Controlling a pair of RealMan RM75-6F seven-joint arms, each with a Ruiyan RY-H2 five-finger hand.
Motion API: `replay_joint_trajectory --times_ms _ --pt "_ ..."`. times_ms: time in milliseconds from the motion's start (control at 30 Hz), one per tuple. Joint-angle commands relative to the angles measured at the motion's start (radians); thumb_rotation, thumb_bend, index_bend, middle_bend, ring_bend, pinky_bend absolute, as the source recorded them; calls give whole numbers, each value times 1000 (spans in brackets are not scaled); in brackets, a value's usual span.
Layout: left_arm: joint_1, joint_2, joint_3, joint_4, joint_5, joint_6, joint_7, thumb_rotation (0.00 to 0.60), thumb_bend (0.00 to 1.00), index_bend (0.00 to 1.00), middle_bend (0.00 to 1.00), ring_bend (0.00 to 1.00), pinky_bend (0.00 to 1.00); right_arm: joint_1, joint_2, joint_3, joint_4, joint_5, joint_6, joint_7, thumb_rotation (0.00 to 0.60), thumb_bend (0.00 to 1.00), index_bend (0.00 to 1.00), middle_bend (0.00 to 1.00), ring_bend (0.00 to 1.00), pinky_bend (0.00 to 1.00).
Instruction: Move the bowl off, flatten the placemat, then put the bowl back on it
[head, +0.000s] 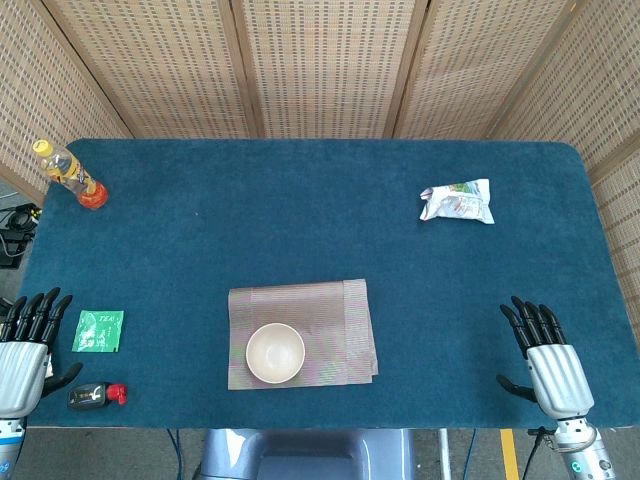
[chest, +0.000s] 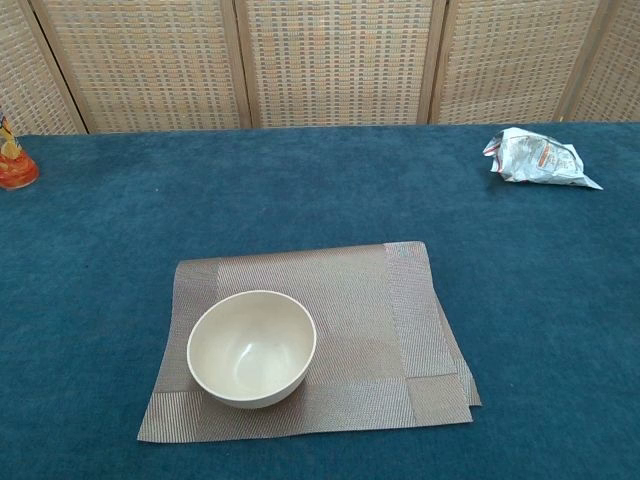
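Head and chest views of a blue table (head: 300, 200) backed by woven screens (head: 320, 60). A cream bowl (head: 275, 353) stood upright on the left half of a grey-brown mat (head: 320, 310), near the table's front edge; its interior, seen in the chest view, was empty. The mat was folded in half, with the fold along its back edge and the lower layer's edge showing just beyond the upper one at the front right corner. The bowl rested on the folded mat.

The left hand (head: 25, 345) lay at the front left corner of the table, fingers extended and slightly apart, holding nothing. The right hand (head: 548, 355) lay at the front right, likewise with fingers extended, slightly apart and holding nothing. Both hands were well apart from the mat, and neither appeared in the chest view.

Just beside the left hand lay a green packet (head: 98, 331) and, nearer the edge, a small dark item with a red end (head: 97, 395). A bottle (head: 70, 174) of orange-red liquid stood at the far left corner. A crumpled snack bag (head: 457, 201) lay at the far right, its contents not visible.
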Motion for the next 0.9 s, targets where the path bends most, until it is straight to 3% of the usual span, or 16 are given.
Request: replay_joint_trajectory --times_ms 33,733,900 --pt "1 0 0 0 2 1 1 600 131 0 0 0 0 0 0 0 0 -2 1 -1 600 197 0 0 0 0" --pt "-24 -16 33 -32 81 -46 41 600 131 3 0 0 0 -2 7 2 -9 4 4 13 600 198 0 0 0 0" --pt "-61 -34 50 -64 152 -91 98 600 134 81 0 0 0 -4 9 1 -14 7 2 10 600 198 0 0 0 0"
